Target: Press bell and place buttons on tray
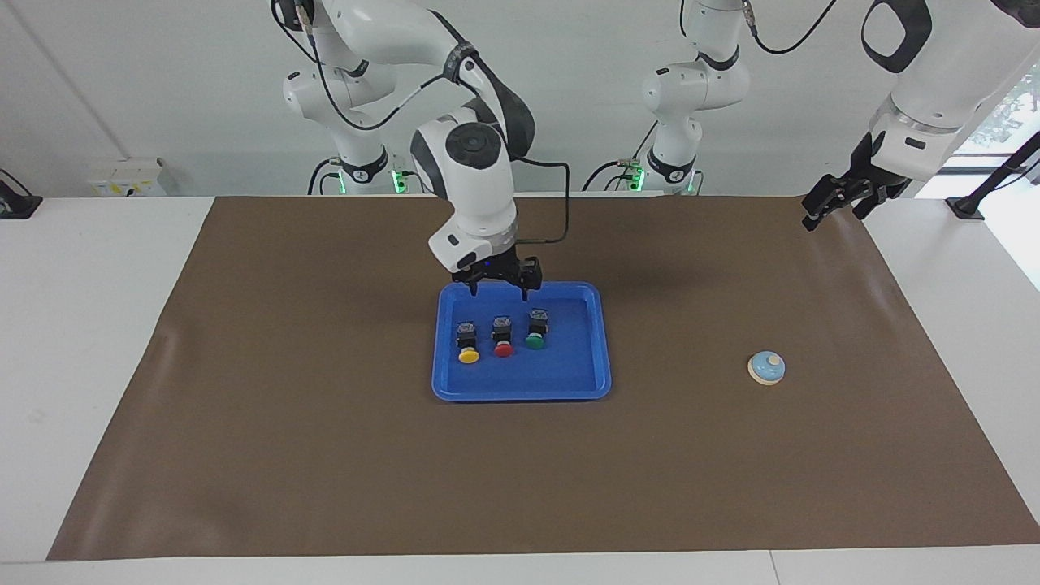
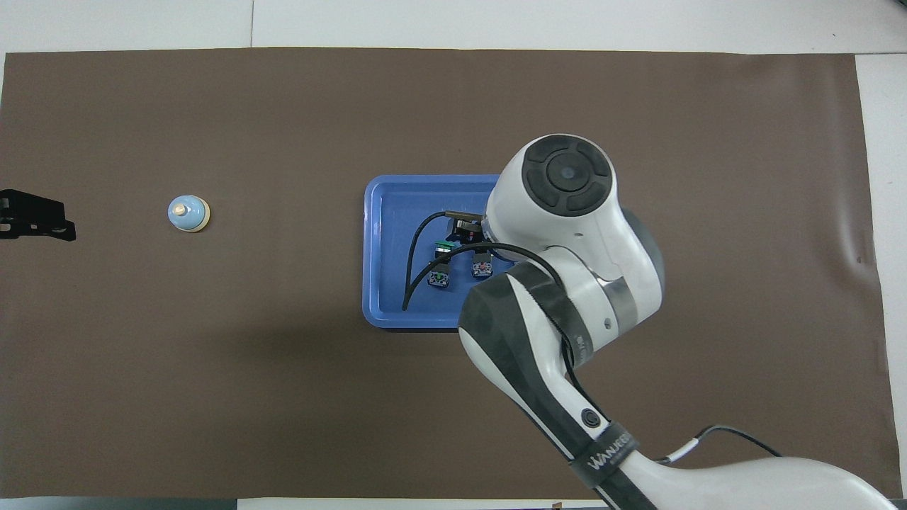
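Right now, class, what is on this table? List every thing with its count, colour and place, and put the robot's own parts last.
Mat: one, brown, covers most of the white table.
Tray: one, bright blue, mid-mat.
Buttons: three, black bodies, in a row in the tray; yellow cap toward the right arm's end, red cap in the middle, green cap toward the left arm's end.
Bell: one, light blue with cream rim and knob, on the mat toward the left arm's end, apart from the tray.
Right hand: open, empty, over the middle of the tray.
Left hand: open, empty, waits over the middle of the mat's edge at its own end.
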### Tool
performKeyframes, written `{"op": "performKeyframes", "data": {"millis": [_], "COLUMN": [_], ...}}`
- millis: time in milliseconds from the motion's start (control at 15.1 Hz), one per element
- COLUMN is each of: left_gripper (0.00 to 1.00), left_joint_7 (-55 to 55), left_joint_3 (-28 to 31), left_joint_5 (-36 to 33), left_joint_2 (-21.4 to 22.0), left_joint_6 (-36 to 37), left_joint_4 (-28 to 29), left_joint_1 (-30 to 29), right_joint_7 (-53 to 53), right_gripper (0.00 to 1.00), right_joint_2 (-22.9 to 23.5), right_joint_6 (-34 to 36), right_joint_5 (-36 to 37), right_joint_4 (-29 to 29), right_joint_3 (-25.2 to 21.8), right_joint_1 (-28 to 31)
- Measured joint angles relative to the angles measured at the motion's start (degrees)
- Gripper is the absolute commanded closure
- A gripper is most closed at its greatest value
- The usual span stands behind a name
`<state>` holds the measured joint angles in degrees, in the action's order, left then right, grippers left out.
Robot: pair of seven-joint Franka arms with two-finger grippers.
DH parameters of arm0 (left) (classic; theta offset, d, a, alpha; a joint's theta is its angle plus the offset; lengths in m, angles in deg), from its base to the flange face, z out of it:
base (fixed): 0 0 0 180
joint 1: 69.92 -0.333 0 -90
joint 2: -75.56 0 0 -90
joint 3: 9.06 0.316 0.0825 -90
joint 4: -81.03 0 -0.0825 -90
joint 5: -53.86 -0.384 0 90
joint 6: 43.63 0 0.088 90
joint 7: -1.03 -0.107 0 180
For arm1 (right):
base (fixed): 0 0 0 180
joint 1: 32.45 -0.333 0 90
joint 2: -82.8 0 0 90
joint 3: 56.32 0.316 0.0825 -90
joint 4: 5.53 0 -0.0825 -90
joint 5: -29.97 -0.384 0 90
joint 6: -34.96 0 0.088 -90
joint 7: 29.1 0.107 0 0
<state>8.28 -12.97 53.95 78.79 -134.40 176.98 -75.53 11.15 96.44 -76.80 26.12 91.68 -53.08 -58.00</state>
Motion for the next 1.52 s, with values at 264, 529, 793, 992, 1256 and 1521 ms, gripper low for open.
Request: {"op": "performKeyframes", "data": {"millis": [264,529,793,992,1256,1521], "left_gripper": [0.0,0.0,0.0,0.0,0.0,0.0], "left_joint_7": [0.0,0.0,0.0,0.0,0.0,0.0], "left_joint_3": [0.0,0.0,0.0,0.0,0.0,-0.03], "left_joint_5": [0.0,0.0,0.0,0.0,0.0,0.0], "left_joint_2": [0.0,0.0,0.0,0.0,0.0,0.0], "left_joint_6": [0.0,0.0,0.0,0.01,0.01,0.01], "left_joint_4": [0.0,0.0,0.0,0.0,0.0,0.0], "left_joint_1": [0.0,0.0,0.0,0.0,0.0,0.0], "right_joint_7": [-6.84,-20.05,-32.73,-36.51,-38.51,-40.02], "right_gripper": [0.0,0.0,0.0,0.0,0.0,0.0], "right_joint_2": [-5.1,-9.77,-14.01,-16.33,-17.4,-17.35], "right_joint_6": [6.11,12.34,18.12,21.88,27.13,27.74], "right_joint_5": [0.0,0.01,0.06,1.59,5.13,5.44], "right_joint_4": [0.0,-0.02,-0.01,-0.13,-3.99,-4.82], "right_joint_3": [-0.14,-0.42,-0.88,-1.38,-1.46,-1.46], "right_joint_1": [5.62,13.72,21.21,23.28,24.68,26.16]}}
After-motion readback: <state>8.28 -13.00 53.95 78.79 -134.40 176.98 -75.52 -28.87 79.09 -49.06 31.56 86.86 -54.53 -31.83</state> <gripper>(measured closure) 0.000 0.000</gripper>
